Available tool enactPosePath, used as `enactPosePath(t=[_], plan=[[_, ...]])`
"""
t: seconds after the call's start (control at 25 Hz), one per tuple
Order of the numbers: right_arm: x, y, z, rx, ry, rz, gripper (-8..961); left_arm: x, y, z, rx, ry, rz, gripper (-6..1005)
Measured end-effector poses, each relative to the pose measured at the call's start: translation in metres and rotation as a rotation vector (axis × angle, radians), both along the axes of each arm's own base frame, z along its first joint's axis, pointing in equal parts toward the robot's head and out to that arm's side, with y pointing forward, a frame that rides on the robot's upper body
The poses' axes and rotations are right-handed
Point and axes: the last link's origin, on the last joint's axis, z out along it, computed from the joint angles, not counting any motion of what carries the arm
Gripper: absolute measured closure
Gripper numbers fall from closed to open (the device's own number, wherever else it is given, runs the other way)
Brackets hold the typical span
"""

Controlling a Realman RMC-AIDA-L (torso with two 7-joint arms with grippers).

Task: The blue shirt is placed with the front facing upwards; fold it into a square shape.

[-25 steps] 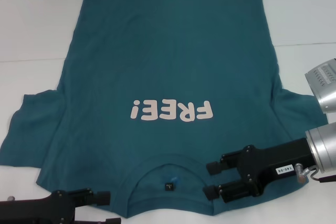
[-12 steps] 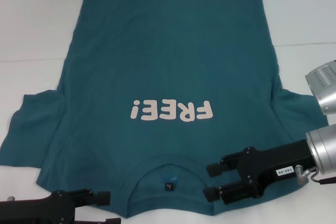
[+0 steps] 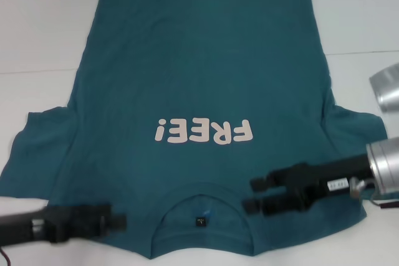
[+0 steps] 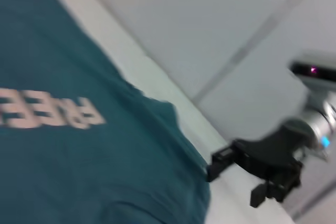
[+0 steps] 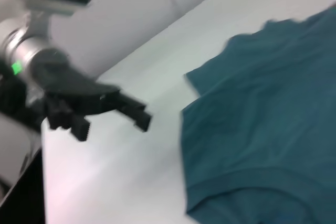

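Note:
The blue shirt (image 3: 199,79) lies flat on the white table, front up, its pale "FREE!" print (image 3: 204,131) readable from the far side and its collar (image 3: 201,207) toward me. My left gripper (image 3: 117,215) hovers open at the shirt's near left shoulder edge, coming in from the left. Over the near right shoulder, beside the collar, my right gripper (image 3: 250,194) is open with nothing between its fingers. The left wrist view shows the shirt (image 4: 79,156) and the right gripper (image 4: 233,179) beyond it. The right wrist view shows the shirt's sleeve (image 5: 262,119) and the left gripper (image 5: 113,124).
The white table (image 3: 37,29) surrounds the shirt, with a faint seam line running across it. A silver part of my right arm (image 3: 388,84) sits at the right edge, beside the shirt's right sleeve (image 3: 355,129). The left sleeve (image 3: 37,147) spreads out flat.
My left gripper has moved farther from me, up to the shirt's near left shoulder edge. The right gripper has moved slightly away from me, and the arm's silver part has drawn toward the right.

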Motion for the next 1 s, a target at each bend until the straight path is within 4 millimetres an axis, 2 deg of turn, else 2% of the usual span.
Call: enactPosePath(t=[0.4, 0.76, 1.0], plan=[[-0.009, 0.025, 0.018, 0.029, 0.041, -0.248, 221, -0.003, 0.027, 0.031, 0.034, -0.130, 0.315, 85], [-0.024, 0.060, 0.039, 0.023, 0.037, -0.456, 221, -0.021, 0.047, 0.040, 0.090, -0.148, 0.567, 90], [-0.017, 0.074, 0.041, 0.014, 0.008, -0.553, 221, -0.031, 0.055, 0.043, 0.130, -0.151, 0.666, 94]])
